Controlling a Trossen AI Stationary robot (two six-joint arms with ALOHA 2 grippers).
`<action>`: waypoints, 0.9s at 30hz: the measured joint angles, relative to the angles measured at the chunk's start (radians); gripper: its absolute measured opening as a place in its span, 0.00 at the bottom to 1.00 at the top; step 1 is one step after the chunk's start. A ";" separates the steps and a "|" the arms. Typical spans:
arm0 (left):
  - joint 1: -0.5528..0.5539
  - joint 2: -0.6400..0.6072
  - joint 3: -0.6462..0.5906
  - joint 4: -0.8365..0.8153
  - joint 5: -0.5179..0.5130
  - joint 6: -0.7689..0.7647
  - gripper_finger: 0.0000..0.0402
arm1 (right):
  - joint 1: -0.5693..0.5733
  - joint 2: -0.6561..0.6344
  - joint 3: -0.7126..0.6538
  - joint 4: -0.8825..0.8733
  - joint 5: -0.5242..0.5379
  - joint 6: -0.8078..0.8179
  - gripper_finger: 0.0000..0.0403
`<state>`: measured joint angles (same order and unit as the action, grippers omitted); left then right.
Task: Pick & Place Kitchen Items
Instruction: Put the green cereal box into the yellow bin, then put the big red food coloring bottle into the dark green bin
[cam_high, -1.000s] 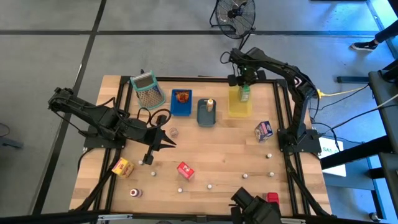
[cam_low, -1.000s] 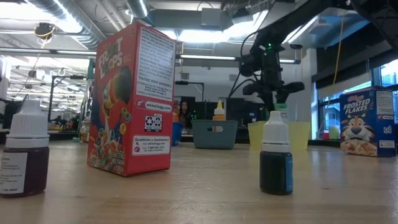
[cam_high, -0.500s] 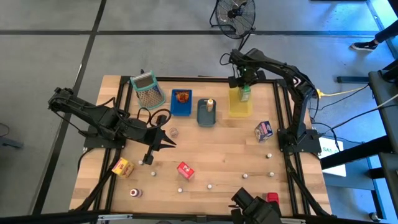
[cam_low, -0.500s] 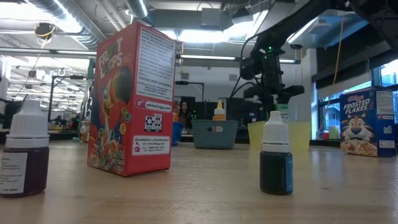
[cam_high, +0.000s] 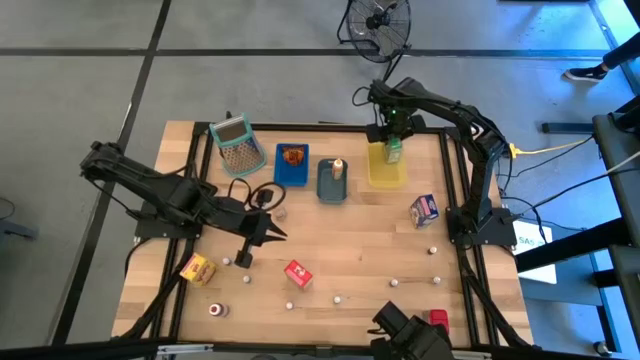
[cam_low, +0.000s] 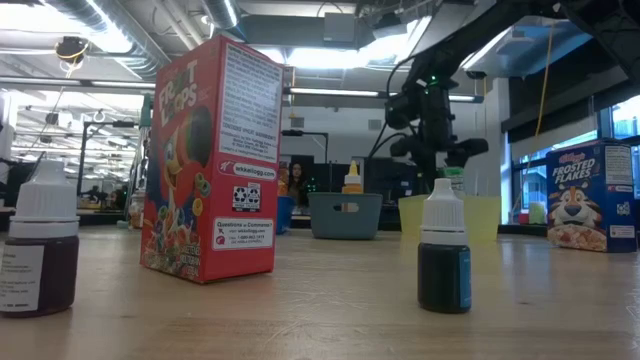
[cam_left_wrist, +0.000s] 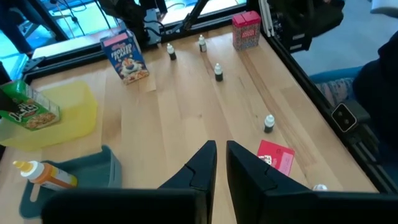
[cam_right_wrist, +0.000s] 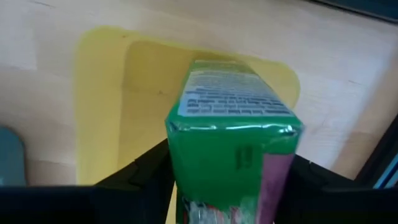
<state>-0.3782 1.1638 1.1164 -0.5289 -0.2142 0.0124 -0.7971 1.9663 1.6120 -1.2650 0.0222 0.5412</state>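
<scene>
one green carton (cam_right_wrist: 233, 134) sits between the fingers of our right gripper (cam_high: 393, 135) over the yellow tray (cam_high: 377, 175) at the far side of the table (cam_high: 360, 245); in the right wrist view the fingers flank its two sides, and we cannot tell whether they press it or have let go. we judge the carton light, stiff along its edges but easy to dent on the broad faces, with a glossy skin that could slip, so a grip across the narrow sides near the top suits it best, with modest force. our left gripper (cam_high: 268, 232) hangs over the middle of the table with its fingers closed on nothing. other items lie scattered: a red carton (cam_high: 298, 273) near the front, a yellow-orange carton (cam_high: 197, 268) at the left front, a blue cereal box (cam_high: 425, 209) on the right, and small white-capped bottles (cam_left_wrist: 269, 122) that look top-heavy and likely to tip, best taken around the body just under the cap. a squeeze bottle (cam_high: 338, 168) lies in the grey tray (cam_high: 329, 192).
</scene>
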 joint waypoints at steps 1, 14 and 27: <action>0.000 0.003 0.000 0.000 0.004 0.000 0.08 | 0.000 -0.002 0.000 0.000 -0.001 -0.006 0.52; 0.000 0.002 0.000 -0.002 0.007 0.001 0.08 | -0.001 -0.025 0.001 -0.045 0.000 -0.009 0.52; 0.000 0.002 0.000 -0.002 0.007 0.001 0.08 | 0.013 -0.153 0.040 -0.043 0.004 -0.031 0.52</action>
<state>-0.3782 1.1660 1.1164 -0.5308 -0.2077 0.0132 -0.7841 1.8132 1.6516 -1.3081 0.0257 0.5104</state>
